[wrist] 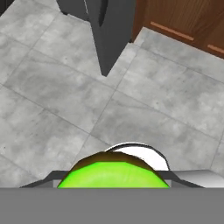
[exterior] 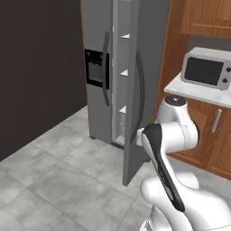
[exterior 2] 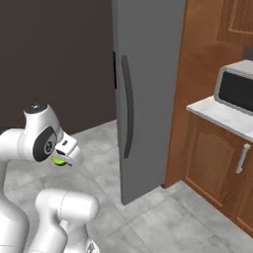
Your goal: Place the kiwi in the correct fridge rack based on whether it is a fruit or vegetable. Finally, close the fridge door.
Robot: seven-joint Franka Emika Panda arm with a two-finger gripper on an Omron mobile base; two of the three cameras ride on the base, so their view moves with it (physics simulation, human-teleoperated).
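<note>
The bright-green kiwi (wrist: 113, 174) with a brownish top edge sits between my fingertips, low in the hand view. From the right base view the kiwi (exterior 2: 59, 160) peeks out under my gripper (exterior 2: 64, 156), which is shut on it, low over the tiled floor and well short of the fridge. The fridge door (exterior: 140, 90) stands open and edge-on, with its long dark curved handle (exterior 2: 127, 108) facing me. Through the gap beside it, white corners of the fridge rack (exterior: 124, 72) show, with one more above and one below.
The other grey door carries a black dispenser panel (exterior: 95, 67). A microwave (exterior: 206, 70) stands on a pale counter (exterior: 189, 90) over wooden cabinets (exterior 2: 217, 163) to the right of the fridge. Grey tiled floor (wrist: 65, 87) spreads under the hand.
</note>
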